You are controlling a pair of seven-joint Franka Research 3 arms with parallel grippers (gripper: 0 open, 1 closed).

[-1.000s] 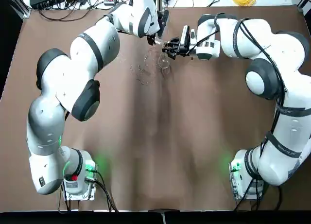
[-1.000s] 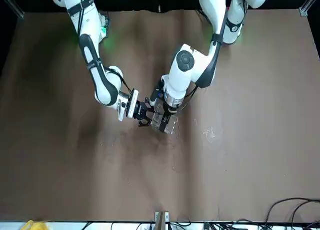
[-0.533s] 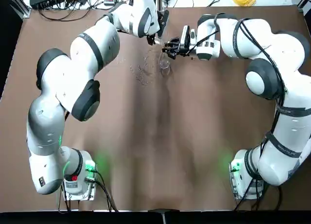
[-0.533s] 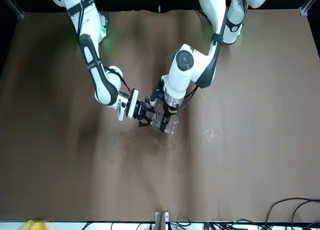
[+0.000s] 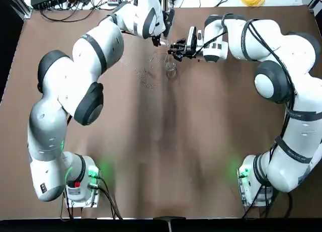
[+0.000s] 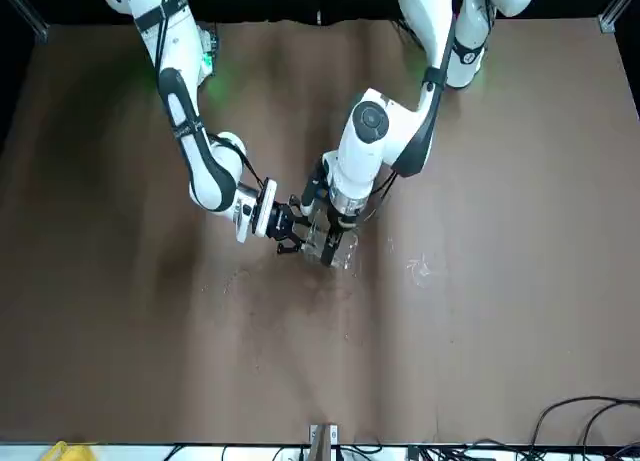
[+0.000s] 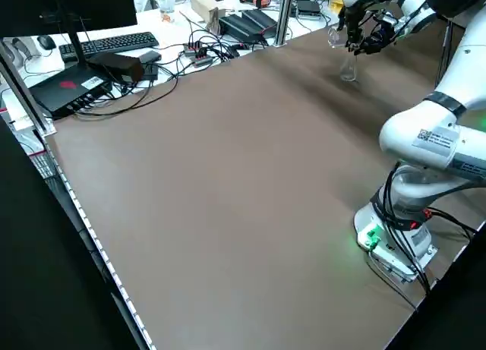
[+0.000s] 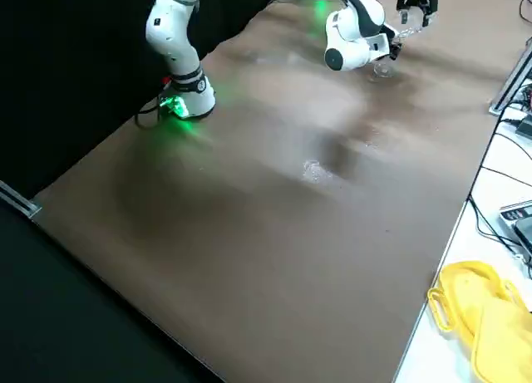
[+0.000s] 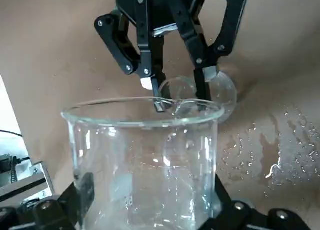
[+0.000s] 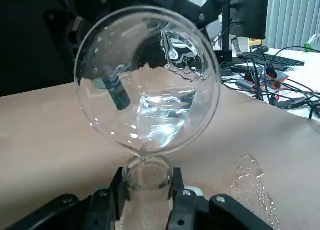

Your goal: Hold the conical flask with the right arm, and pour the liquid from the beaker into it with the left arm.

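The conical flask [image 10: 148, 202] sits between the fingers of the right gripper [image 10: 149, 179], which is closed on its neck, just below the open mouth. The beaker [image 10: 150, 85] is clasped between the fingers of the left gripper [image 9: 150, 192]; it is tipped over the conical flask, its lip right at the flask's mouth. Clear liquid lies inside the beaker toward that lip, and a thin streak runs from the lip down into the flask's neck. Both vessels are held above the bench [image 5: 201, 156]. Beside the conical flask, on the bench toward the left arm's side, lies a patch of spilled droplets [image 9: 275, 150].

In the left wrist view the flask's mouth is partly behind the beaker's rim, and its wider body shows only as a faint round outline beyond the right gripper's fingers. In the right wrist view the flask's lower part is cut off by the picture's edge, and the left gripper is seen blurrily through and behind the beaker. I cannot tell how much liquid the flask holds; in the top view the two clear vessels are hard to separate.
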